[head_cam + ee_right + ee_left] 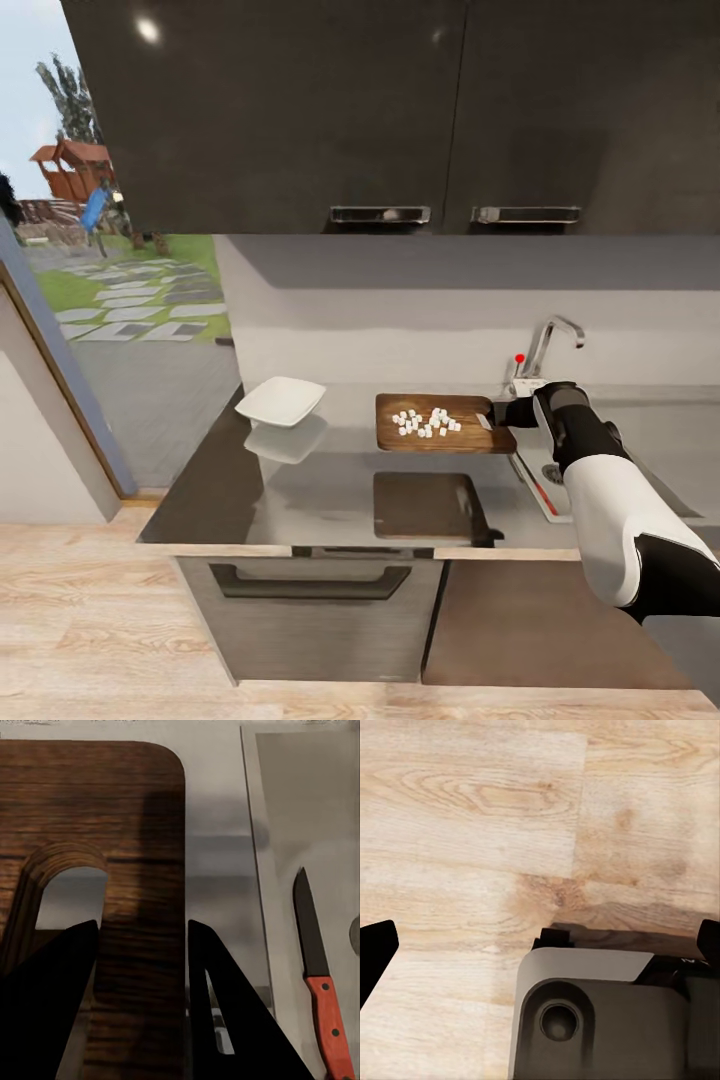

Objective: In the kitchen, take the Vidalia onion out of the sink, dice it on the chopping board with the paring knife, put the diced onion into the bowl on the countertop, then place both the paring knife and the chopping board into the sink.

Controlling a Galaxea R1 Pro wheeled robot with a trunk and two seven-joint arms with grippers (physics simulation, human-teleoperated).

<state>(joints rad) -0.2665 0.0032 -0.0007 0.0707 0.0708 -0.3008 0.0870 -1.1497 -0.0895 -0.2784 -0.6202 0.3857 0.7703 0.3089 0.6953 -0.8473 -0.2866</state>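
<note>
**Operator:** Where is the chopping board [444, 423] sitting relative to the right gripper [497, 418]?

**Technician:** It is being held above the countertop [300, 490], long axis running side to side, with the diced Vidalia onion [426, 422] clustered on its middle. The right gripper is holding its right-hand end, at the handle slot. In the right wrist view the two dark fingers [49, 1005] are straddling the strip of wood [142, 945] between the slot and the board's edge. They are gripping that strip, one finger on each side.

**Operator:** And the destination?

**Technician:** The bowl [281, 400] is standing to the board's left, near but apart from it. Any tipping move would therefore be carrying the board leftward, away from the sink [560, 480].

**Operator:** The paring knife?

**Technician:** The paring knife [321, 982] is lying just beyond the board's right edge, inside the sink, blade pointing away from the gripper and roughly parallel to the fingers.

**Operator:** Arm pose?

**Technician:** The right arm is reaching forward and inward over the sink, with the wrist roughly level. The left gripper [540, 945] is hanging low over the wood floor [472, 832], its fingers spread wide, holding nothing.
</note>
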